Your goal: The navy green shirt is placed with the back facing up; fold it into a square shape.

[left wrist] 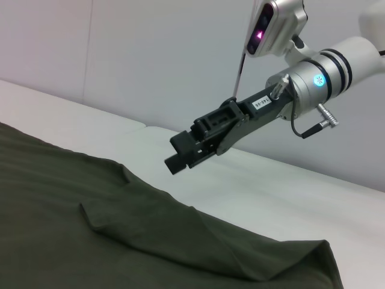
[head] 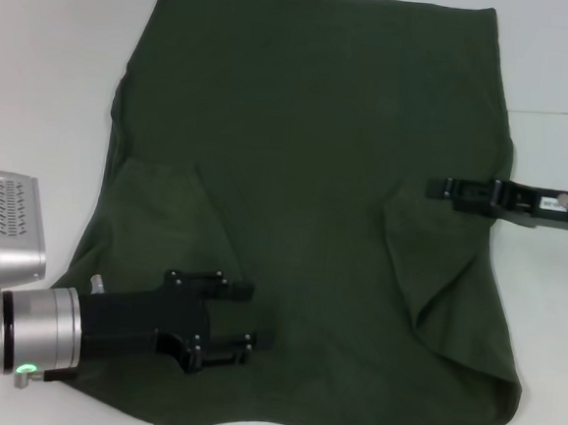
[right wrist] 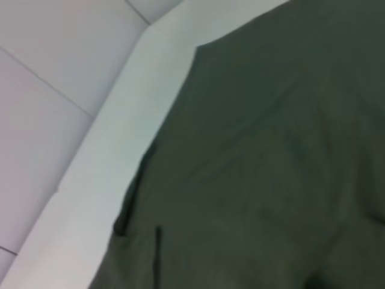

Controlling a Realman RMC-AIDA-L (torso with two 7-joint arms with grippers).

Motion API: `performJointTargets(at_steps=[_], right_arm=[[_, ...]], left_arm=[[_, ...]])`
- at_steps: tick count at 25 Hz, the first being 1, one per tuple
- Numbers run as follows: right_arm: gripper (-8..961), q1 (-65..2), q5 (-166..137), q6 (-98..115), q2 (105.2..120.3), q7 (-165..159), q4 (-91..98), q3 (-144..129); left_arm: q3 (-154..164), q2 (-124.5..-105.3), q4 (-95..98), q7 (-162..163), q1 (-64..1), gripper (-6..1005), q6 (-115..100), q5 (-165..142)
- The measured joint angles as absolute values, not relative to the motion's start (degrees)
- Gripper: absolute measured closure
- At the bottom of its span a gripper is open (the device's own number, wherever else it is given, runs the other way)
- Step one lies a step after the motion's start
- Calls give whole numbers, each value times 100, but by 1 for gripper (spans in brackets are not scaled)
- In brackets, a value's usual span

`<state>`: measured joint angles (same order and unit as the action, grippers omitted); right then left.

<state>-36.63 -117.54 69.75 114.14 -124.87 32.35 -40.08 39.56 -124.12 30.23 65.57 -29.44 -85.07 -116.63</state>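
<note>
The navy green shirt lies spread flat on the white table, with both sleeves folded inward onto the body. My left gripper is open and empty over the shirt's near left part. My right gripper is part open and empty, hovering over the shirt's right edge near the folded sleeve. The left wrist view shows the right gripper above the table, just past the shirt's folded edge. The right wrist view shows only shirt fabric, table and wall.
The white table surrounds the shirt on the left, the right and the far side. A pale wall stands behind the table. The shirt's neckline end reaches the bottom edge of the head view.
</note>
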Motion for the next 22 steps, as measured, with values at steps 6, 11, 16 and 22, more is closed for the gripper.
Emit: performJointTargets(at_steps=[6, 11, 16, 22], right_arm=[[267, -3493, -11870, 6950, 11319, -12679, 3189, -4013], [121, -3512, -12010, 6830, 11333, -12789, 2982, -4013], [13, -3553, -12167, 6686, 11407, -12790, 2896, -4017], [23, -3503, -12165, 6656, 11430, -12754, 2914, -3961]], left_arm=[[3969, -12419, 3018, 6557, -2944, 333, -8506, -11663], [3973, -12419, 3014, 6556, -2944, 333, -8507, -11663], [3973, -12419, 3014, 6553, -2944, 333, -8507, -11663], [3973, -12412, 3033, 6554, -2944, 332, -8508, -11685]])
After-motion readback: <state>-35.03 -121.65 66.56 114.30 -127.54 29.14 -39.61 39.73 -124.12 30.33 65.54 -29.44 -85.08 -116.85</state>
